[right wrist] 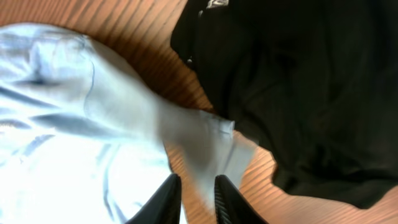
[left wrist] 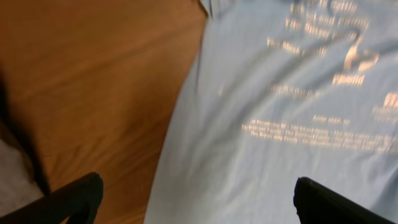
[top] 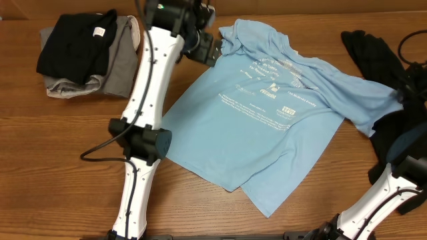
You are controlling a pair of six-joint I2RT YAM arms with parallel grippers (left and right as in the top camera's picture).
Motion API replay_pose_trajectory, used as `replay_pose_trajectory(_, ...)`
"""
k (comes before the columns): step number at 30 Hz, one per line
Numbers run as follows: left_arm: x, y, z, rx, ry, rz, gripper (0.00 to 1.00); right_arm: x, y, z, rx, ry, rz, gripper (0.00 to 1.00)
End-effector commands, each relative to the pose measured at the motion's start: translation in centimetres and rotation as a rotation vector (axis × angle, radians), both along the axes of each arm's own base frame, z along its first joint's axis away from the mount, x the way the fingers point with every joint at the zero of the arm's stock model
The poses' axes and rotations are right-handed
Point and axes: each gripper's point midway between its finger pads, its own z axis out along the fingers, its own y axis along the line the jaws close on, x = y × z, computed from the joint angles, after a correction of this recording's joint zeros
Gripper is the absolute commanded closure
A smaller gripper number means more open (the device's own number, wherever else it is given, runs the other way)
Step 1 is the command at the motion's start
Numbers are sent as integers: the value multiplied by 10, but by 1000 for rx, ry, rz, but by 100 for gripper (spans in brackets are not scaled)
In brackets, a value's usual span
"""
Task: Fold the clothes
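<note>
The light blue T-shirt [top: 267, 113] with white chest print lies spread on the wooden table, a little rumpled at the collar. My left gripper [top: 208, 45] hovers by the shirt's collar and left sleeve. In the left wrist view its fingers [left wrist: 199, 199] are wide open and empty over the shirt's edge [left wrist: 280, 124]. My right gripper [top: 400, 100] is at the shirt's right sleeve. In the right wrist view its fingers [right wrist: 198, 193] are slightly apart and opening, letting go of the blue sleeve [right wrist: 199, 137].
A folded stack of black and grey clothes [top: 77, 57] sits at the back left. A loose black garment [top: 377, 50] lies at the back right, close beside the blue sleeve; it also shows in the right wrist view [right wrist: 298, 81]. A black cable [top: 100, 150] loops by the left arm.
</note>
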Motion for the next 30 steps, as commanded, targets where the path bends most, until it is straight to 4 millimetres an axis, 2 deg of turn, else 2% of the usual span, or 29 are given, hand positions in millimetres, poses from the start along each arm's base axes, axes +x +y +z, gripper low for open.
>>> replay_pose_trajectory(1,-10,0,-40,55,114,-66,0,0,-7,6,-21,-19,-13,58)
replay_pose_trajectory(2,-9,1,-48,53,135,-56,0,2,-7,6,-16,-28,-6,41)
replay_pose_trajectory(4,-10,1,-56,31,164,-50,0,5,-3,7,6,-49,14,25)
replay_pose_trajectory(7,-9,3,-52,16,162,-19,0,10,6,14,46,-95,23,14)
replay_pose_trajectory(11,-10,6,-19,-2,95,-16,0,20,15,44,57,-218,28,11)
replay_pose_trajectory(16,-22,12,50,-60,-35,31,0,15,32,98,11,-350,30,10)
replay_pose_trajectory(21,-44,21,119,-120,-171,62,0,-11,59,150,-41,-433,70,9)
replay_pose_trajectory(24,-59,25,151,-153,-236,76,0,-26,76,175,-68,-487,98,6)
replay_pose_trajectory(27,-73,26,173,-178,-282,75,0,-40,95,193,-92,-530,150,4)
replay_pose_trajectory(30,-85,24,184,-190,-291,59,0,-60,115,201,-101,-553,187,3)
